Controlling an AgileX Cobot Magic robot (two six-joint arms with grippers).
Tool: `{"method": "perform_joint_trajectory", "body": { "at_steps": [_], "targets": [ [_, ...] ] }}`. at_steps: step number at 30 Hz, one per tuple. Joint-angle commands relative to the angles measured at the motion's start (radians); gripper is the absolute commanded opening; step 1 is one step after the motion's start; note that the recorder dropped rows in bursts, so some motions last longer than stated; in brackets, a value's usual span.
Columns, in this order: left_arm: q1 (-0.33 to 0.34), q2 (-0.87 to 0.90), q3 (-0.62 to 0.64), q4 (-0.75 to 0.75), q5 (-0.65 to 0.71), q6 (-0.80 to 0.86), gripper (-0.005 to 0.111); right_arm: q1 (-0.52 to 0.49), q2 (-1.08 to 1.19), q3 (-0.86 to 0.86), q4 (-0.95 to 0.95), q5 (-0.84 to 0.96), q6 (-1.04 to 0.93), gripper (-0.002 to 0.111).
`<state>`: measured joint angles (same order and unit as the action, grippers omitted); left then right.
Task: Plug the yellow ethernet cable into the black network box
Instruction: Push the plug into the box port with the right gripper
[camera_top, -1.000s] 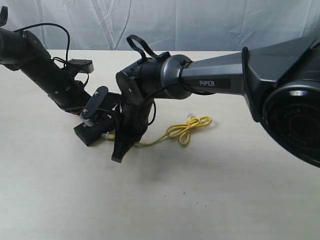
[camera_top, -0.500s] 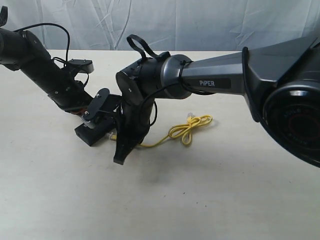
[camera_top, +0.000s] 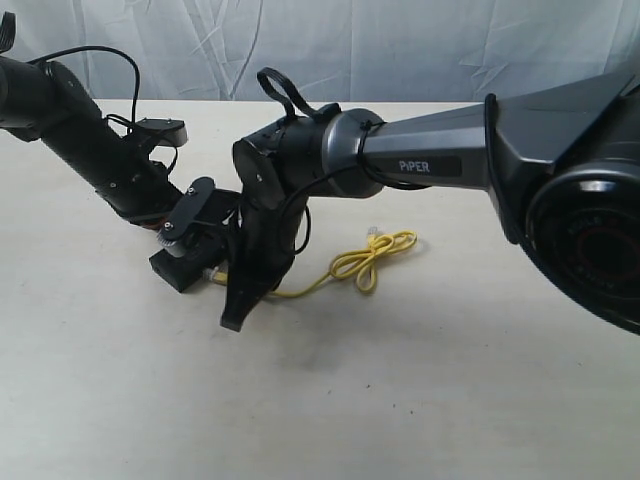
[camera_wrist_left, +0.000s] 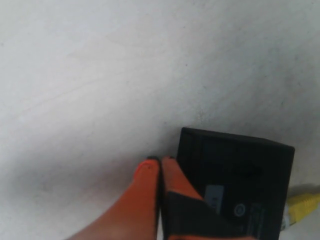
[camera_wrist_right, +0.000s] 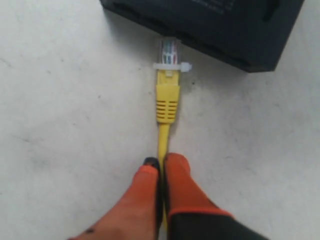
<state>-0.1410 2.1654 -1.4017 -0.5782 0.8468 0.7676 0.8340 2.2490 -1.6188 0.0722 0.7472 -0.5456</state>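
The black network box (camera_top: 172, 270) lies flat on the table below my left gripper (camera_top: 186, 222). My left gripper (camera_wrist_left: 161, 162) is shut, and its orange fingertips (camera_wrist_left: 147, 172) rest against the box (camera_wrist_left: 235, 180) at its edge, with nothing between them. My right gripper (camera_wrist_right: 161, 164) is shut on the yellow ethernet cable (camera_wrist_right: 166, 102) just behind the boot. The clear plug (camera_wrist_right: 168, 51) points at the port side of the box (camera_wrist_right: 215, 25), its tip at a port's mouth. The cable's looped knot (camera_top: 365, 262) trails to the right behind my right gripper (camera_top: 238, 305).
The right arm (camera_top: 420, 160) reaches across the middle of the pale table (camera_top: 400, 400), above the cable. A white cloth backdrop (camera_top: 380, 40) hangs behind the far edge. The cable's far plug (camera_top: 376, 232) lies loose on the table.
My right gripper has edged left toward the box, and the cable's knot has slid a little left with it. The left arm has barely moved.
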Motion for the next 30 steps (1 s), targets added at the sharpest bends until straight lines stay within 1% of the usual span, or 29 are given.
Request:
{"method": "perform_joint_trajectory", "body": {
  "at_steps": [1,14,30],
  "targets": [
    [-0.002,0.0,0.005,0.007,0.008,-0.001,0.0,-0.004,-0.011,-0.001,0.005,-0.017,0.019,-0.001],
    [-0.002,0.0,0.005,0.009,0.014,-0.001,0.0,-0.009,-0.011,-0.001,-0.072,-0.029,0.119,-0.001],
    [-0.002,0.0,0.005,0.009,0.014,-0.001,0.0,-0.009,-0.011,-0.001,-0.067,-0.039,0.161,-0.001]
  ]
}}
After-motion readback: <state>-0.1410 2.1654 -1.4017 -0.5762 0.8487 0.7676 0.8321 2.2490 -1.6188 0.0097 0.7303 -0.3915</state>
